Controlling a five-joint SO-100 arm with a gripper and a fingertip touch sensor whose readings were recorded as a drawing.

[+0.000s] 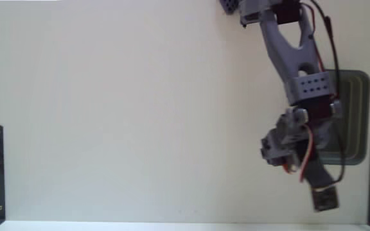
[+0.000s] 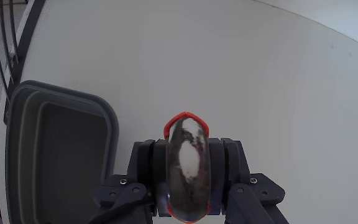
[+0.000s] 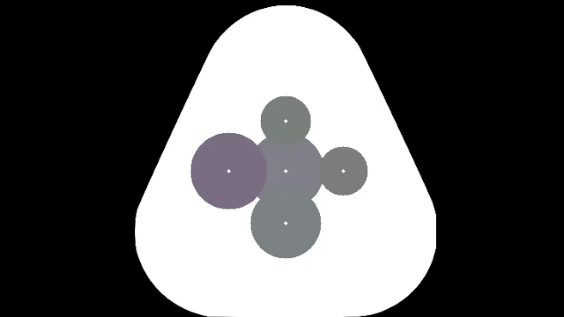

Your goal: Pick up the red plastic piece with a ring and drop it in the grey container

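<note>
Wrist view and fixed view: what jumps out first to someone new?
In the wrist view, the red plastic piece with a ring sits clamped between the gripper fingers, low in the middle. The grey container lies just left of it, and looks empty as far as it shows. In the fixed view, the arm reaches down from the top right over an otherwise plain white table.

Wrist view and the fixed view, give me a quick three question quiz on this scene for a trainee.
1. True or false: the red piece lies loose on the table.
2. In the wrist view, the grey tray is on which side of the gripper: A left, B right?
3. Fill in: the tray is ____ inside.

Key: 1 false, it is clamped between the fingers. 2 A. 3 empty.
</note>
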